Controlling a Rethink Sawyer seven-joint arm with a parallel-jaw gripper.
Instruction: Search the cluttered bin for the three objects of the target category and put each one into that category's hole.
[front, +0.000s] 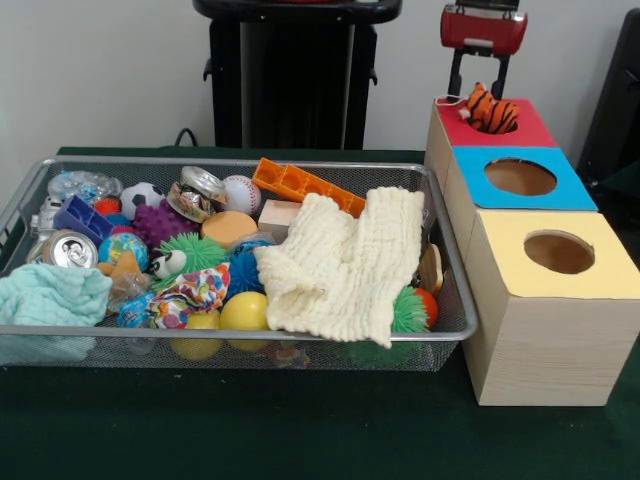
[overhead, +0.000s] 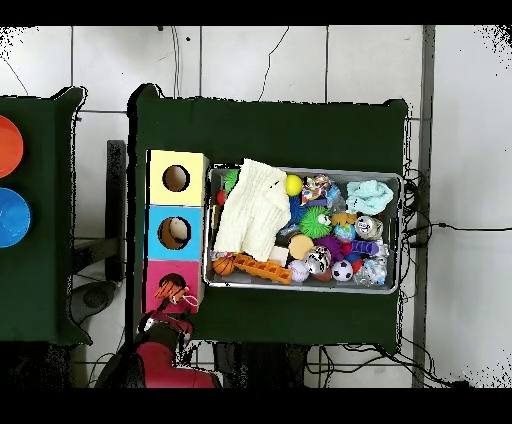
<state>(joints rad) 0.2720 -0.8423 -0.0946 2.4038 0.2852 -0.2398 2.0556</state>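
Tiger toy (front: 489, 110) sits in the red hole (front: 497, 122); the tool (front: 478, 72) above it, grip unclear; cream cloth (front: 345, 265) covers bin (front: 455, 300) clutter.

tiger plush (front: 490, 110) — orange with black stripes, lying half sunk in the red hole (front: 510, 122) | just below the gripper (front: 482, 62) | wire bin (front: 455, 300) of clutter well off to its side
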